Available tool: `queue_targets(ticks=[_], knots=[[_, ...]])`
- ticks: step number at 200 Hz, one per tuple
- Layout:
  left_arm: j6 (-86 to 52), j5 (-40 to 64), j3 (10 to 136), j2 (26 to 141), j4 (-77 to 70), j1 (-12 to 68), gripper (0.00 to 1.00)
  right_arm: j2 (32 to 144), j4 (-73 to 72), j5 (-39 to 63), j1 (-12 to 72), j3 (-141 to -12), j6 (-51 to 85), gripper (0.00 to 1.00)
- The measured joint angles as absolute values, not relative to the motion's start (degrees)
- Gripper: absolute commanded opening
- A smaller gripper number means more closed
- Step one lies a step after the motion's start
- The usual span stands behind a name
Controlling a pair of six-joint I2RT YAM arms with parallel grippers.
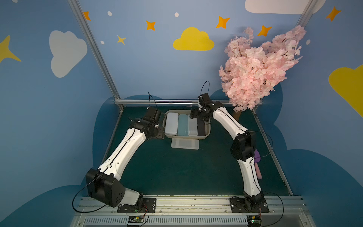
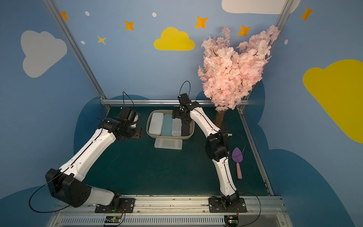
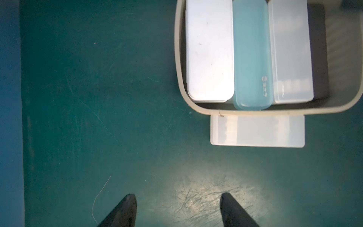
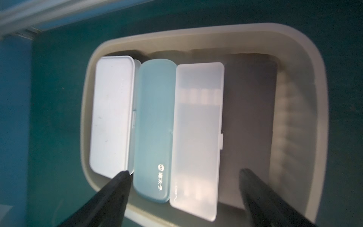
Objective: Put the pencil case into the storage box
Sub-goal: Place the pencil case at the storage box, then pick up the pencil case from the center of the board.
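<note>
The storage box (image 1: 186,137), a beige tub, stands at the back centre of the green table. Side by side in it lie a white case (image 4: 112,114), a teal case (image 4: 155,118), a clear case (image 4: 198,127) and a dark case (image 4: 249,118). Another clear pencil case (image 1: 185,144) (image 3: 257,130) lies flat on the table against the box's front wall. My right gripper (image 4: 183,172) (image 1: 197,117) hangs open over the box's back end and holds nothing. Left of the box, my left gripper (image 3: 178,196) (image 1: 160,132) is open over bare table.
A pink blossom tree (image 1: 259,66) stands at the back right corner, close behind the right arm. A purple and pink trowel (image 2: 237,159) lies near the table's right edge. A metal rail (image 1: 157,101) runs along the back.
</note>
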State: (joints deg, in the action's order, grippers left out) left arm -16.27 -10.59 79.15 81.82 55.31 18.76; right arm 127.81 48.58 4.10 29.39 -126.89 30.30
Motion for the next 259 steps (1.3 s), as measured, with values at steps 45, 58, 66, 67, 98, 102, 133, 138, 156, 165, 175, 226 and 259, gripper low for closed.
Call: queue_targets(ticks=[45, 58, 66, 67, 98, 102, 133, 138, 156, 165, 175, 226, 259], knots=[[-22.96, -3.42, 68.99, 80.23, 51.18, 18.92, 0.19, 111.02, 45.3, 9.82, 24.32, -107.53, 34.3, 0.0], [-25.23, -1.72, 66.41, 79.79, 49.34, 18.92, 0.16, 106.74, 43.44, 11.57, 23.7, -99.74, 36.53, 0.0], [-26.63, -0.71, 65.08, 79.64, 48.29, 18.92, 0.14, 104.6, 42.02, 12.69, 23.83, -94.96, 38.06, 0.0], [-26.76, -0.67, 64.99, 79.61, 48.18, 18.92, 0.14, 104.42, 41.87, 12.88, 23.88, -94.5, 38.22, 0.0], [-31.7, 2.9, 60.47, 79.2, 43.44, 18.92, 0.08, 100.29, 34.13, 17.58, 25.58, -77.41, 47.42, 0.0], [-32.42, 3.31, 59.92, 79.2, 42.81, 18.92, 0.07, 100.2, 32.64, 18.15, 25.82, -75.37, 48.88, 0.0], [-35.55, 5.43, 57.56, 79.02, 40.58, 18.85, 0.07, 100.2, 23.94, 18.98, 27.97, -65.39, 59.2, 0.0], [-35.92, 5.65, 57.45, 78.91, 40.53, 18.81, 0.07, 100.2, 22.7, 18.81, 28.32, -64.71, 60.42, 0.0], [-36.51, 5.85, 57.47, 78.08, 40.49, 18.61, 0.07, 100.2, 18.65, 17.78, 29.17, -64.07, 64.05, 0.0], [-36.56, 5.85, 57.47, 77.3, 40.66, 18.46, 0.08, 100.2, 16.51, 16.93, 29.52, -64.07, 65.43, 0.0], [-36.53, 5.82, 57.47, 76.4, 40.86, 18.22, 0.08, 100.27, 14.35, 15.88, 29.87, -64.07, 67.05, 0.0], [-36.18, 5.82, 57.47, 72.27, 43.24, 15.55, 0.09, 102.63, 8.25, 9.82, 30.68, -64.05, 73.78, 0.0], [-35.66, 5.91, 57.47, 70.61, 44.49, 13.85, 0.09, 103.74, 8.16, 6.5, 31.94, -64.05, 76.27, 0.0]])
